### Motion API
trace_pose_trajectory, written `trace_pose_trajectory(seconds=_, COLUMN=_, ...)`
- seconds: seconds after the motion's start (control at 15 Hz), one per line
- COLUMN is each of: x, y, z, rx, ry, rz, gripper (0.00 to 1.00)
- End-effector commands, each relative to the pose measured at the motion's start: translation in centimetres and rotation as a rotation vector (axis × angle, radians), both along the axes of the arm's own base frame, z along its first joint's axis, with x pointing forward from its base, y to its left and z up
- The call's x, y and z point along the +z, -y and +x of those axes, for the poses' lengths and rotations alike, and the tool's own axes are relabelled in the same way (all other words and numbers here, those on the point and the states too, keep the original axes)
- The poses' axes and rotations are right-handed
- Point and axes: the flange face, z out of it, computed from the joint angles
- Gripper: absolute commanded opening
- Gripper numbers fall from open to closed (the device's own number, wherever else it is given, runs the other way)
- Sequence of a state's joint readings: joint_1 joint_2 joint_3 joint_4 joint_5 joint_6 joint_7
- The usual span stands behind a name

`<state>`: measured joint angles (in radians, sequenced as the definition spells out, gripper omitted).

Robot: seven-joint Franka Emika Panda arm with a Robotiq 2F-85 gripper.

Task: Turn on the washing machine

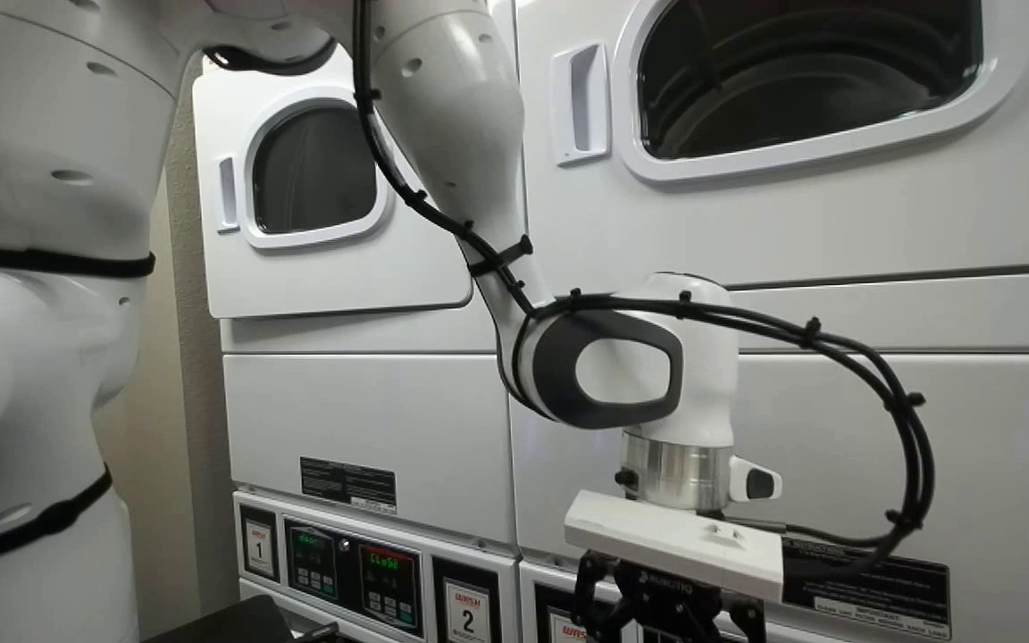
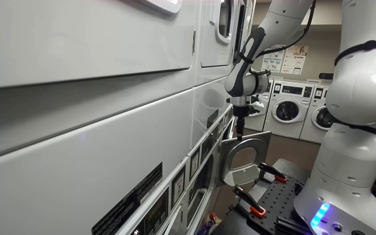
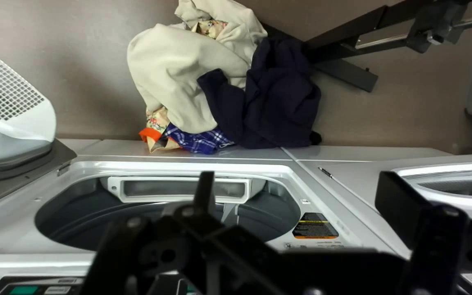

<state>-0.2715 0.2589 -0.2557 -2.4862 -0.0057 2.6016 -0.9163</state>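
The washing machine (image 1: 881, 223) is the bigger-looking white unit in an exterior view, with a large dark-glass upper door (image 1: 800, 89). It also shows in an exterior view (image 2: 207, 98). Its black control strip shows there (image 2: 207, 143), mostly hidden behind my gripper elsewhere. In the wrist view, part of the strip with a green button (image 3: 25, 290) shows at the bottom left. My gripper (image 3: 301, 196) is open and empty, fingers wide apart. In both exterior views the gripper (image 1: 671, 607) points down in front of the unit; it also shows here (image 2: 240, 135). Contact cannot be told.
A lower door (image 2: 263, 143) with mesh stands open beside the drum opening (image 3: 256, 221). A clothes pile (image 3: 187, 69) lies on the floor by a black stand leg (image 3: 346, 73). The smaller-looking unit (image 1: 354, 402) has lit displays. Clamps (image 2: 256, 210) hold the robot's base plate.
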Motion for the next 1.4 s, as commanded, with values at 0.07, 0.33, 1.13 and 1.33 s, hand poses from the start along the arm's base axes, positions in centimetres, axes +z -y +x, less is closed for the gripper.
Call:
trace_pose_trajectory(seconds=0.07, x=-4.7, y=1.4, z=1.1, rx=0.028, ry=0.001, rz=-0.019, gripper=1.00)
trace_pose_trajectory(seconds=0.33, x=-7.8, y=2.0, z=1.8, rx=0.088, ry=0.034, rz=-0.076, gripper=1.00)
trace_pose_trajectory(seconds=1.13, x=-11.5, y=1.6, z=1.0, rx=0.105, ry=0.003, rz=-0.053, gripper=1.00)
trace_pose_trajectory(seconds=1.33, x=-12.7, y=0.9, z=0.7, rx=0.079, ry=0.006, rz=-0.018, gripper=0.75)
